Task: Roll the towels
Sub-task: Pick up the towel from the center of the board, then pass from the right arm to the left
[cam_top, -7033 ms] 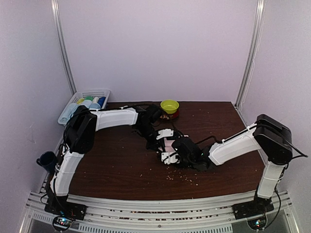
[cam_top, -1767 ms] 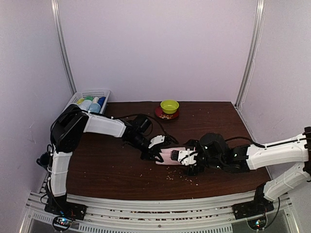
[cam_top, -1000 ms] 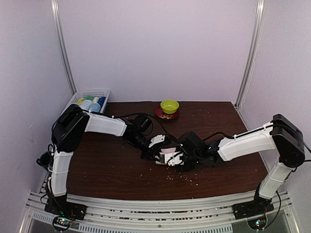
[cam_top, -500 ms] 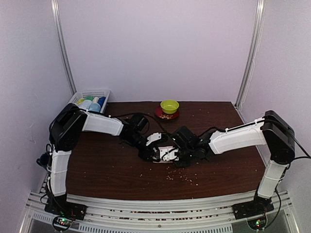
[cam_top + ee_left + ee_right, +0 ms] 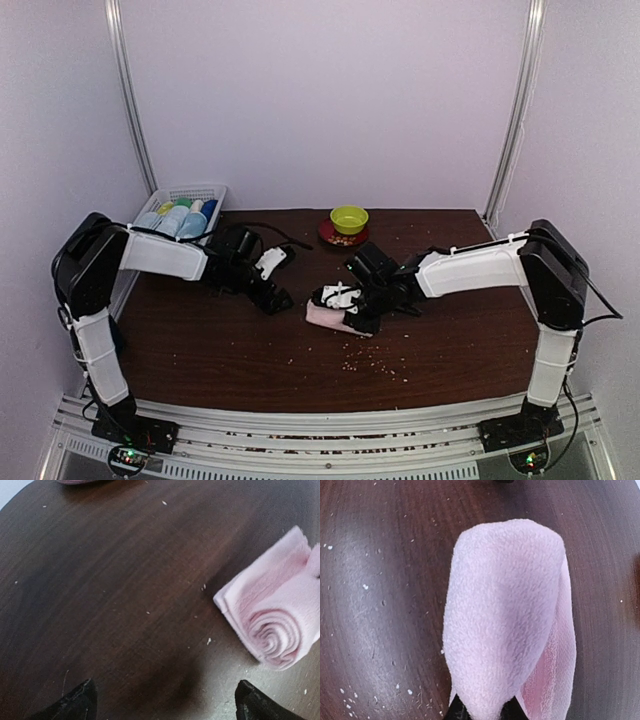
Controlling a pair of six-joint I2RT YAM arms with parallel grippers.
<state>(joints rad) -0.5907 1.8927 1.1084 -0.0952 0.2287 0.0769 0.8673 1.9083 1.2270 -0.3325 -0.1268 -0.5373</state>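
While the basket (image 5: 190, 192) and green bowl (image 5: 349, 217) are sitting behind, the right gripper (image 5: 482, 711) is pinching the rolled pink towel (image 5: 328, 317) on the table (image 5: 200, 340); the left gripper (image 5: 276, 296), earlier beside it, is standing apart, fingers wide.

Rolled pale pink cloth towel (image 5: 270, 615): right side cut by the left wrist view's edge, near end covering all but two dark tips of the right gripper (image 5: 482, 711); left gripper (image 5: 165, 702): only two fingertips above the bottom edge; white plastic mesh basket (image 5: 205, 190): contents too small to identify.
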